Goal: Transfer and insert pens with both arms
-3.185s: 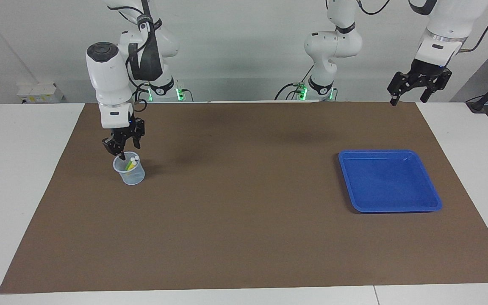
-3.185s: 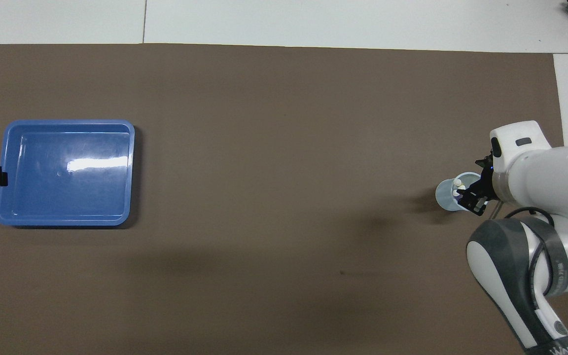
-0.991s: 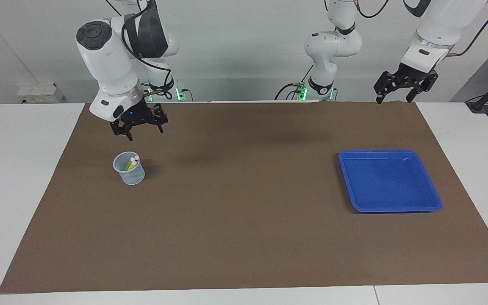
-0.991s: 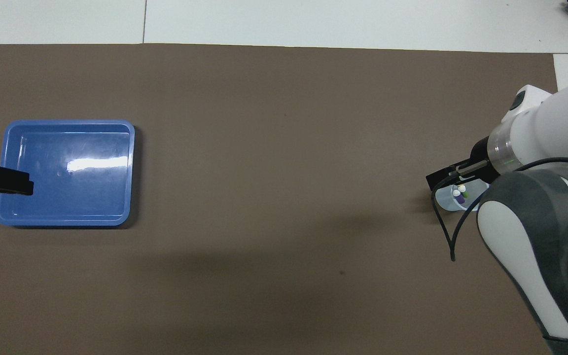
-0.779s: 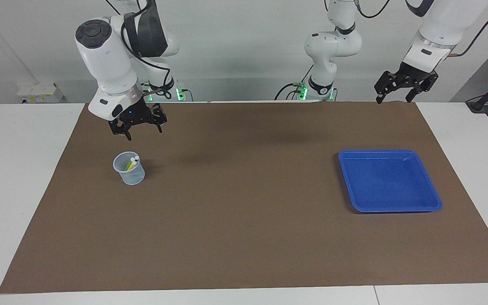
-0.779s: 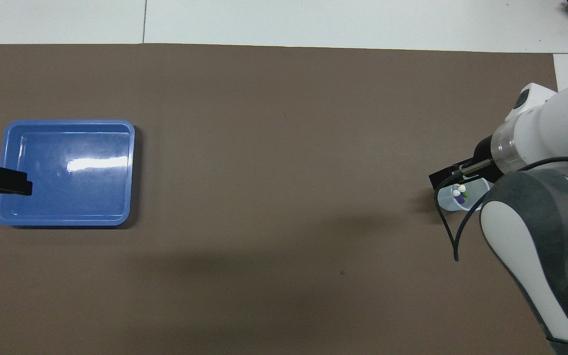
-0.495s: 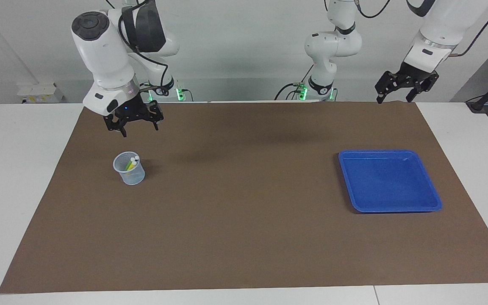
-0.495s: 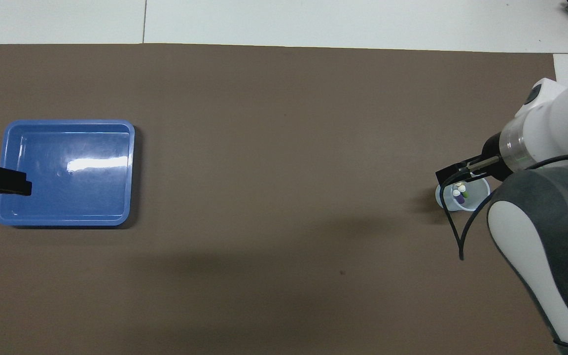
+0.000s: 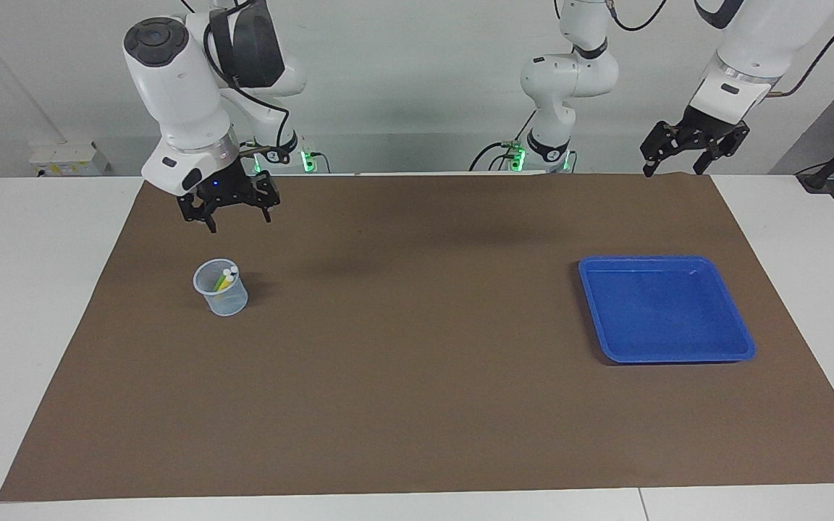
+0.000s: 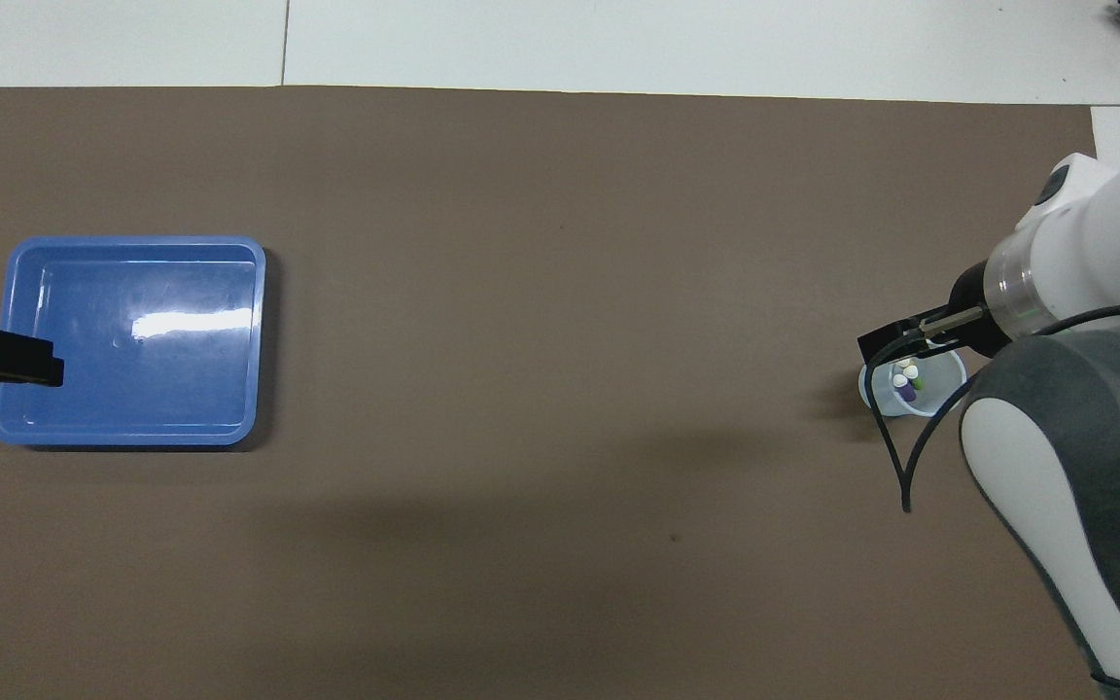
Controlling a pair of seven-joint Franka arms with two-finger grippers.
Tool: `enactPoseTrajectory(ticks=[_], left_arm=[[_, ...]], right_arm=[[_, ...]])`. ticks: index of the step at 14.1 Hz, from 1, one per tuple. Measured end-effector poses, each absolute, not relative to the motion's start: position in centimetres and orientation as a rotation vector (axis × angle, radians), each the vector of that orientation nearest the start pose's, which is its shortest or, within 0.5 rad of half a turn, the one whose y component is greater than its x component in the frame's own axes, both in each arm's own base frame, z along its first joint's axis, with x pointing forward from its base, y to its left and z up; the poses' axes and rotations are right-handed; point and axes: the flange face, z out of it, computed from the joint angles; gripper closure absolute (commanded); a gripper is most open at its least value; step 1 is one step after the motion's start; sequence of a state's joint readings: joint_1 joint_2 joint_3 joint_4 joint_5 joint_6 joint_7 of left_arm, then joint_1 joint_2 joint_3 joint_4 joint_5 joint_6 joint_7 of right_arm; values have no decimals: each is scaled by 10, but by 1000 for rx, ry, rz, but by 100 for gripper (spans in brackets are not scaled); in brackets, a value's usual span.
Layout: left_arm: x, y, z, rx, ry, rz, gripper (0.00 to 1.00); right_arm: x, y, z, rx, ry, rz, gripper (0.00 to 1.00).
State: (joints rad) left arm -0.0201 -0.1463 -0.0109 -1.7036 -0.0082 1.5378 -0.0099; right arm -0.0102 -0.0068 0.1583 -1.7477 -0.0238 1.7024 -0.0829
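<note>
The pens (image 9: 226, 277) stand upright in a small clear cup (image 9: 221, 289) on the brown mat toward the right arm's end; yellow and green bodies and pale ends show. From overhead the pens (image 10: 905, 379) show pale ends and some purple and green inside the cup (image 10: 910, 391). My right gripper (image 9: 232, 217) hangs open and empty in the air over the mat just beside the cup; overhead, the right gripper (image 10: 895, 340) partly covers the cup's rim. My left gripper (image 9: 674, 165) is open and empty, raised over the mat's edge at the left arm's end.
An empty blue tray (image 9: 667, 309) lies on the mat toward the left arm's end; overhead, the left gripper (image 10: 1, 357) overlaps the edge of the tray (image 10: 132, 340). Two smaller white arms (image 9: 565, 79) with green lights stand at the table's back edge.
My right gripper has lifted away from the cup and turned; it has barely moved in the last half second. The left gripper shifted slightly earlier and now holds still.
</note>
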Motion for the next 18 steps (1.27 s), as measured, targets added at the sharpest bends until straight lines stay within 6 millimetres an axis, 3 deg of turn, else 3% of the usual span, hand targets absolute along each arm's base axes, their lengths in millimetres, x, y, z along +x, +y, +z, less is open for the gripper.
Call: enactPoseTrajectory(ticks=[18], left_arm=[[503,-18,636,-3147,37,40,0]], right_arm=[[550,78,558,-3150,-329,74,0]])
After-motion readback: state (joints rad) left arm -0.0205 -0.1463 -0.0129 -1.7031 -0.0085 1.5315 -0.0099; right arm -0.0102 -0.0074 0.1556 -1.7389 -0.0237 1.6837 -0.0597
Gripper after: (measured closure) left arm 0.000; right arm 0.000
